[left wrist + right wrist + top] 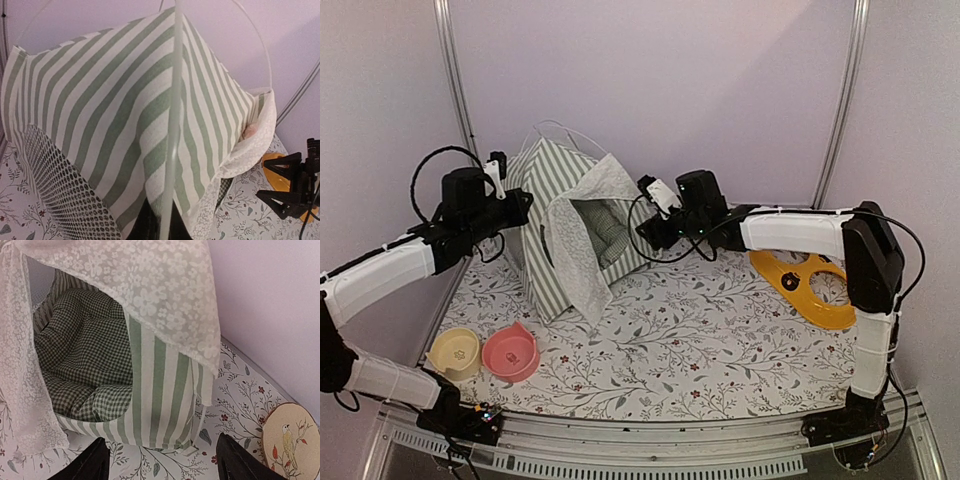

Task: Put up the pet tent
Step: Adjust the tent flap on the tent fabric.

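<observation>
The pet tent [565, 225] stands at the back left of the table, striped green and white, with a white lace curtain [575, 255] hanging over its front opening. My left gripper [517, 207] is against the tent's left side. In the left wrist view it [167, 229] is shut on a thin white pole [174, 125] that runs up across the striped fabric, with the black mesh window [65, 185] to the left. My right gripper [655, 225] is open just off the tent's right front corner [172, 405], touching nothing. Its fingers [92, 462] stand wide apart. A checked cushion [82, 355] lies inside.
A yellow bowl [455, 352] and a pink bowl [512, 352] sit at the front left. A yellow two-hole bowl stand [805, 285] lies at the right under the right arm. A round wooden disc with a bird [290, 440] lies right of the tent. Walls close in behind.
</observation>
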You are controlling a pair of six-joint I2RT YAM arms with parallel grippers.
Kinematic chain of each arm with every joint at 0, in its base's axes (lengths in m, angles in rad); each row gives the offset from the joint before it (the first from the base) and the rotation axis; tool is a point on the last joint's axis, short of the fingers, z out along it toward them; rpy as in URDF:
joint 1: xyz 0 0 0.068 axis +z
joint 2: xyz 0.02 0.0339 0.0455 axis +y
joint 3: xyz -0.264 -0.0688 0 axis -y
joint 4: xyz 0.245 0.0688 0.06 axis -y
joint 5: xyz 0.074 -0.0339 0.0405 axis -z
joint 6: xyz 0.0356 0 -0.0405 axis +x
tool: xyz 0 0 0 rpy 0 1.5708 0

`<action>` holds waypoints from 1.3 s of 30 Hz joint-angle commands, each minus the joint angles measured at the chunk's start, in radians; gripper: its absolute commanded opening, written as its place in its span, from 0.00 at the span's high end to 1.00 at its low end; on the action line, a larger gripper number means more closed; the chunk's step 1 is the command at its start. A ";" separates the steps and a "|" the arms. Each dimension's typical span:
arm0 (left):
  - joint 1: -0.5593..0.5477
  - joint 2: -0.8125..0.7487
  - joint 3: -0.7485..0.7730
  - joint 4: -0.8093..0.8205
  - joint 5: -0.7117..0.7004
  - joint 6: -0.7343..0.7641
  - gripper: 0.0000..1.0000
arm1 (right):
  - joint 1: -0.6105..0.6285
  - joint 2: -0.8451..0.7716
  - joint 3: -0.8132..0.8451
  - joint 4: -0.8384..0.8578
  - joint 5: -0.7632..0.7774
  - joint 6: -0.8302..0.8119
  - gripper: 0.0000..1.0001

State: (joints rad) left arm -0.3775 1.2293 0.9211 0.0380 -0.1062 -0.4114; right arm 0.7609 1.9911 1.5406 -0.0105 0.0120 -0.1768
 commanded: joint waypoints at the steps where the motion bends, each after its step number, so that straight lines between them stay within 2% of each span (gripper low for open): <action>1: 0.022 0.013 0.041 0.011 0.004 -0.007 1.00 | 0.011 0.078 0.070 0.227 0.148 -0.097 0.24; 4: 0.026 0.014 0.053 0.000 0.007 -0.002 1.00 | 0.011 0.149 0.114 0.340 0.245 -0.147 0.28; 7: 0.033 0.018 0.065 -0.010 0.009 0.002 1.00 | 0.016 0.211 0.162 0.416 0.343 -0.200 0.37; 10: 0.041 0.024 0.077 -0.022 0.013 0.012 1.00 | 0.024 0.198 0.134 0.504 0.356 -0.226 0.46; 13: 0.050 0.030 0.080 -0.020 0.018 0.016 1.00 | 0.042 0.179 0.099 0.580 0.365 -0.250 0.60; 15: 0.054 0.039 0.084 -0.017 0.026 0.016 1.00 | 0.054 0.180 0.093 0.611 0.358 -0.286 0.74; 19: 0.059 0.051 0.090 -0.009 0.037 0.014 1.00 | 0.068 0.205 0.117 0.609 0.321 -0.339 0.95; 21: 0.061 0.051 0.091 -0.006 0.039 0.011 1.00 | 0.073 0.207 0.114 0.609 0.308 -0.353 1.00; 26: 0.063 0.055 0.090 0.004 0.031 0.006 1.00 | 0.092 0.183 0.097 0.602 0.273 -0.355 1.00; 32: 0.073 0.066 0.087 0.016 -0.050 -0.014 1.00 | 0.166 0.028 -0.018 0.593 0.295 -0.350 1.00; 39: 0.098 0.114 0.108 0.069 -0.059 -0.022 1.00 | 0.239 -0.152 -0.149 0.422 0.239 -0.218 1.00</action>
State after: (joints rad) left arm -0.3138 1.3125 0.9913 0.0525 -0.1215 -0.3946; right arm 0.9722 1.9518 1.4242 0.4984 0.2981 -0.4877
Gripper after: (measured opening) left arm 0.026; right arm 0.009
